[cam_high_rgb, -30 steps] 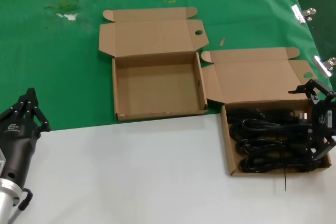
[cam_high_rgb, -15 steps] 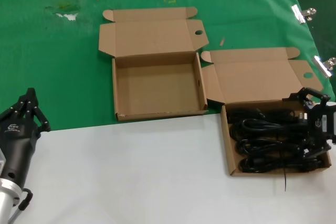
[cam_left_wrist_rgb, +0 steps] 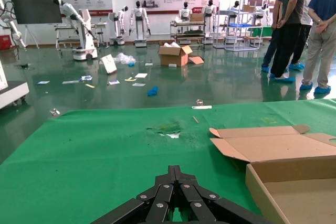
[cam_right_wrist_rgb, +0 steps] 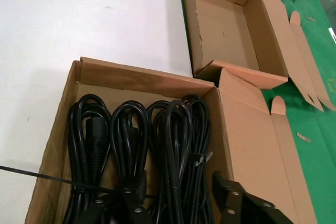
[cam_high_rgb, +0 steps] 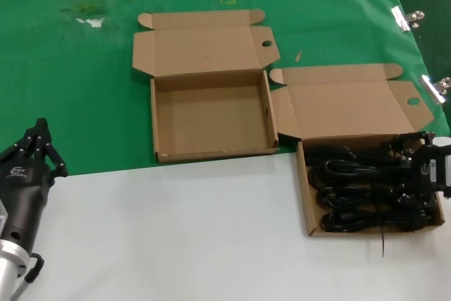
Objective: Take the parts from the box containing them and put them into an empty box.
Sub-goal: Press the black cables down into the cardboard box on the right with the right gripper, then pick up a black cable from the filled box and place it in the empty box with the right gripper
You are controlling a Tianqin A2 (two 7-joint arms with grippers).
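Head view shows two open cardboard mailer boxes on the table [cam_high_rgb: 176, 223], whose far part is covered by green cloth [cam_high_rgb: 70, 89] and whose near part is bare white. The empty box [cam_high_rgb: 211, 114] sits at upper centre of the frame on the green, lid folded back, its front edge at the border with the white surface. The box with the parts [cam_high_rgb: 370, 188] lies at lower right, mostly on the white, its lid [cam_high_rgb: 349, 107] laid back onto the green and nearly touching the empty box's right wall.

Coiled black power cords [cam_high_rgb: 359, 188] fill that box in several bundles, and a thin black cable tie [cam_high_rgb: 381, 243] pokes out over its front wall. The right tool [cam_high_rgb: 412, 174] is at the right edge of the frame, down inside the box over the cords at its right end. Right wrist view shows its fingers [cam_right_wrist_rgb: 236, 203] spread apart, one against the inside of the box wall and the other among the cord loops, with nothing clamped between them.

The left tool [cam_high_rgb: 35, 149] hangs at lower left of the frame, above the edge of the green cloth, well apart from both boxes. Left wrist view shows its fingers [cam_left_wrist_rgb: 176, 198] drawn together to a point, holding nothing.

Two metal clips [cam_high_rgb: 405, 17] grip the cloth at upper right.
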